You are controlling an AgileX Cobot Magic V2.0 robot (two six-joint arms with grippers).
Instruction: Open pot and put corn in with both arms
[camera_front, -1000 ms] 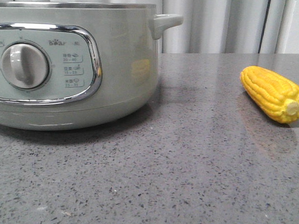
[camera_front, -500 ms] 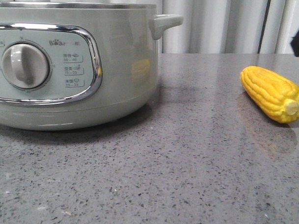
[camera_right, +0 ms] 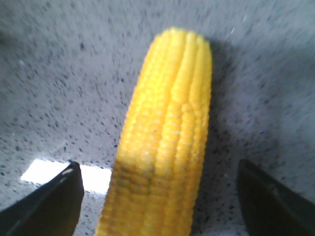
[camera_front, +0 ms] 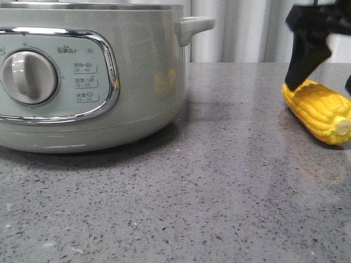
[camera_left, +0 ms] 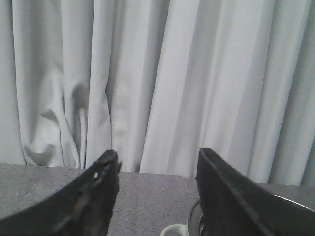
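The pale green pot with its beige knob stands at the left of the front view; its left side is cut off there. The yellow corn lies on the counter at the right, stub end toward the camera. My right gripper is open and straddles the cob's far end from above, without touching it. In the right wrist view the corn lies between the two spread fingers of that gripper. My left gripper is open and empty, above the pot's handle and rim.
The grey speckled counter runs across the front view. Pale curtains hang behind it and fill most of the left wrist view. A bright reflection patch lies on the counter beside the cob.
My right gripper has come down into view from the upper right and now straddles the corn's far end. The pot and the corn have not moved.
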